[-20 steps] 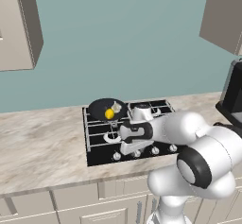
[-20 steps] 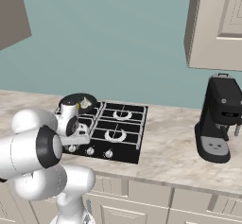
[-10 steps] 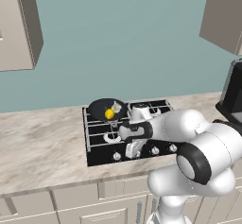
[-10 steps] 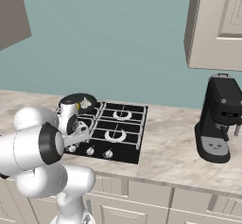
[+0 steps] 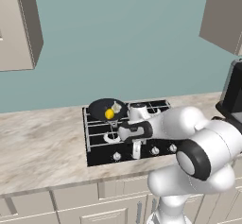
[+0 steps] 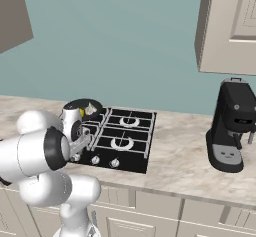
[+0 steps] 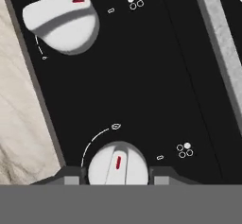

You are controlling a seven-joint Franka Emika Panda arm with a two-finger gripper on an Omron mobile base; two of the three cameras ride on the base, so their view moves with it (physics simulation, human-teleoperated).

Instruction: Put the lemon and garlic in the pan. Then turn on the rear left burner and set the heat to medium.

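Hand view: fingers (image 7: 116, 175) clamp knob (image 7: 117, 165), its lower half cut off.

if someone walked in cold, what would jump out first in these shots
The big white robot arm reaching down over the front of the black gas cooktop, its claw shut on a white control knob with a red mark. Next, the bright yellow lemon beside the pale garlic bulb in the round black frying pan on the rear left burner. On the counter far right stands a tall black coffee machine.
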